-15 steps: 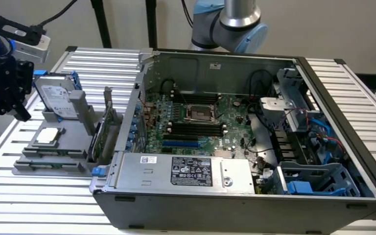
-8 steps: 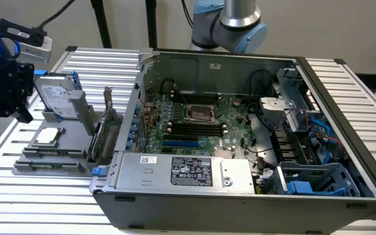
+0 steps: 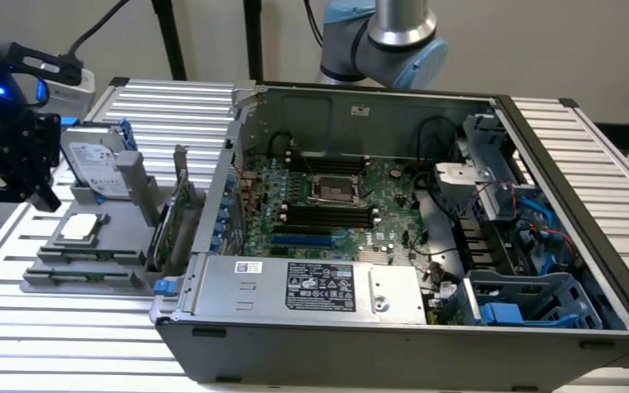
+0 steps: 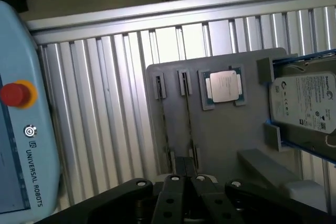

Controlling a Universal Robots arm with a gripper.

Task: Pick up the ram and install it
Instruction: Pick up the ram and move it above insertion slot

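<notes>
On the counter (image 3: 63, 352): an open computer case (image 3: 402, 360) stands with a gray tray (image 4: 220, 145) beside it, at the exterior view's left.
jaws: clenched tip to tip. They hang above the tray's end with the long slots, in line with the slot nearer the processor, and are clear of the ram.
ram (image 4: 188, 124): seen edge-on as a thin dark strip standing in that long slot of the tray, between its end clips. A similar strip runs in the neighbouring slot (image 4: 164, 129); I cannot tell whether that is a second stick.
processor (image 4: 223, 86): square and silver, lying flat in its own pocket on the tray, just beside the ram's slot.
hard drive (image 4: 304, 108): sits in a blue-edged bracket on the tray, on the processor's far side from the slots, label facing out.
expansion card (image 3: 178, 221): stands upright on edge between the tray and the case wall.
motherboard (image 3: 337, 205): lies bare inside the case, with black memory slots (image 3: 326, 214) next to the processor socket (image 3: 331, 188).
power supply (image 3: 304, 286): runs along the case's near wall.
pendant (image 4: 21, 129): pale blue with a red stop button (image 4: 14, 94), near the tray.
arm (image 3: 402, 37): a grey and blue joint rises behind the case.
</notes>
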